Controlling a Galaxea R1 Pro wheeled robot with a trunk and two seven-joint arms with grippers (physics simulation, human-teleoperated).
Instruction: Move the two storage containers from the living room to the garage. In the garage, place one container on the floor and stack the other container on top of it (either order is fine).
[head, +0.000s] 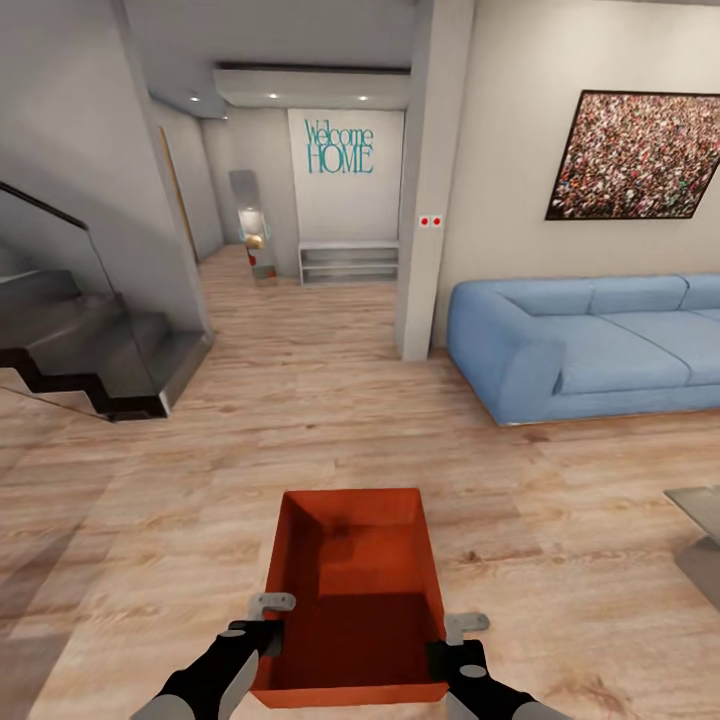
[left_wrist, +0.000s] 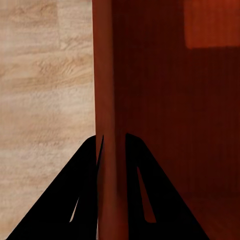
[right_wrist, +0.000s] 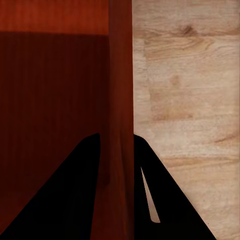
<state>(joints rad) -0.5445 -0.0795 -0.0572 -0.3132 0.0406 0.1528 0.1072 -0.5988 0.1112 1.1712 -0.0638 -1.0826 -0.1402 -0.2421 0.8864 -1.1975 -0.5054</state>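
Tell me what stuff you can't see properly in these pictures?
- Storage container: in the head view its underside is hidden by its own walls, so whether it touches the wood floor is unclear.
- Low table: cut off by the head view's right edge.
- Small things on the far hallway stand: too tiny to name.
- Left gripper and right gripper: each clamps a container wall, which hides the inner pads.

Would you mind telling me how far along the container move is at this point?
Early. One red-orange container is in hand: the left gripper and right gripper each clamp a side wall, above the living room's wood-plank floor near the blue sofa. Nothing looks delivered yet. Left: carrying it to the garage, setting it down, then fetching and stacking the second container.
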